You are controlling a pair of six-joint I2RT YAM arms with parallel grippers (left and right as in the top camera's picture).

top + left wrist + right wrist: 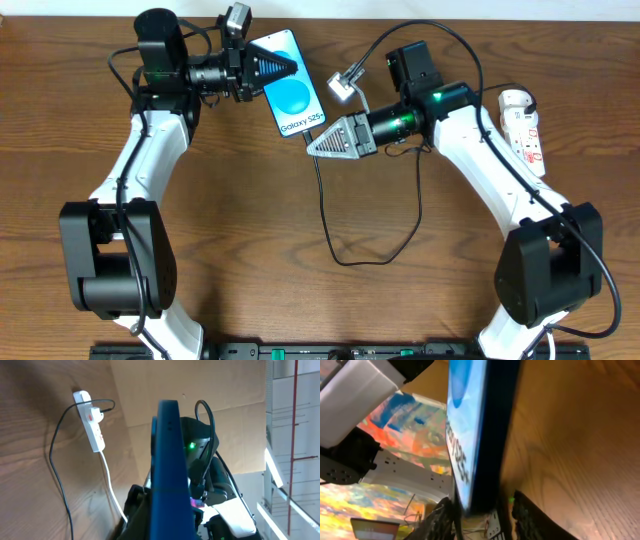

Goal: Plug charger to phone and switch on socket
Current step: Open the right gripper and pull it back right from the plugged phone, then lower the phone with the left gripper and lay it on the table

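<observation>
- left claw (280, 68) pressed together on the top end of the phone (292, 100); one black finger lies over the glass in the overhead view
- phone sits mid-bench, towards the far edge, between the two arms; screen faces up, blue circle and "Galaxy S25+" text readable
- left wrist view shows the phone (170, 460) edge-on, running up from between the fingers
- can't tell if the phone is lifted or resting on the bench (250, 220)
- right claw (315, 145) just beside the phone's bottom corner, pointing at it
- right wrist view: phone's lower end (487, 435) sits between the two dark fingers (436, 524); they stand either side of it, that claw is spread, not pinching
- plug tip not visible in any view
- charger (322, 210) cable comes out under the right claw, drops towards the near edge, loops, then climbs back under the right arm
- socket (525, 125) lies at the far right of the bench, well apart from the phone
- left wrist view: black lead plugged into the socket (92, 425), white cord (112, 495) trailing off its end
</observation>
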